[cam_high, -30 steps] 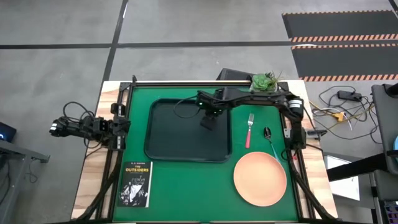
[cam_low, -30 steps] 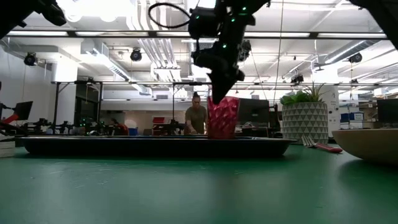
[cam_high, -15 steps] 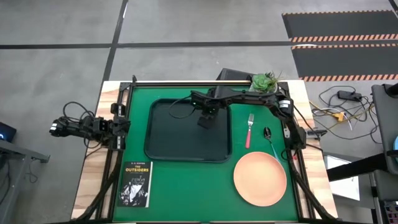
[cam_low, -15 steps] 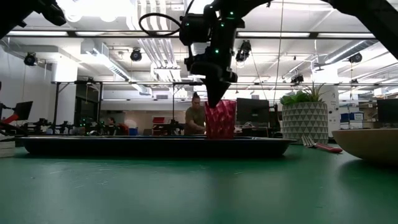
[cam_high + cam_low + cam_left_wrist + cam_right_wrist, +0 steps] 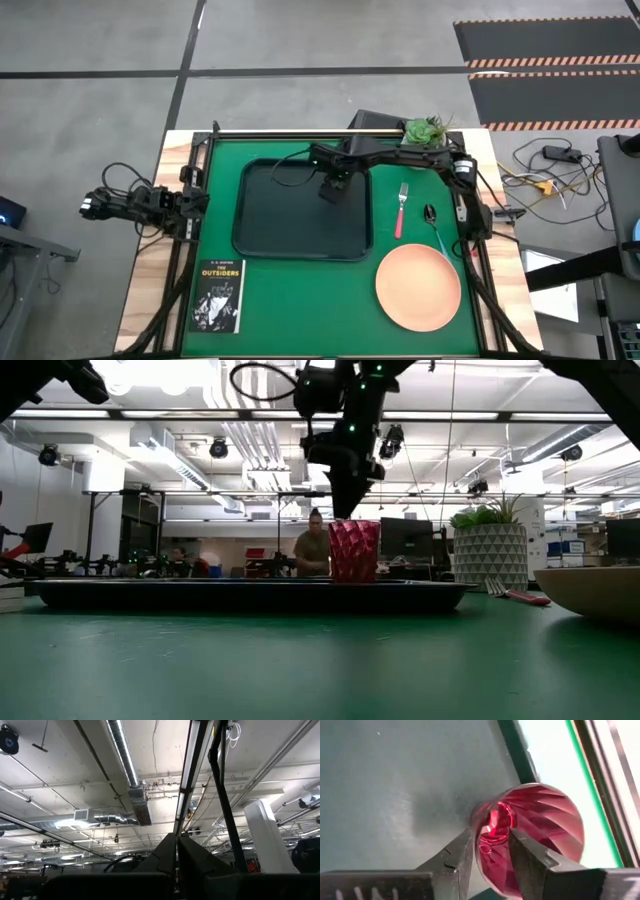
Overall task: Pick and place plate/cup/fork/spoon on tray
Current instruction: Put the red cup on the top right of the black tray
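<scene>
Big open workshop here, ducts and strip lights overhead, a person sitting way off behind the green table (image 5: 300,300), and I'm working over the dark tray (image 5: 262,235) at the upper middle of the overhead shot. So, the update: the cup was already standing a second ago, and now it's still upright on the tray floor near the tray's upper right corner, and my right gripper (image 5: 490,851) is closing its fingers. In my wrist shot one finger is sitting inside the rim and the other outside the wall, with the gap closing on the red glass, so I'm judging that I'm taking hold rather than letting go. In the table-level shot I'm also hanging a bit higher above the cup than half a second back. That means the cup isn't done yet, I reckon. Everything else is waiting right of the tray: the fork (image 5: 400,209) and the spoon (image 5: 434,224) lying side by side, and the plate (image 5: 418,286) in the lower right. My left gripper (image 5: 176,865) is parked off the table's left edge, fingers pressed together, pointing up at the ceiling. Next I'm guessing I lift the cup without tipping it.
</scene>
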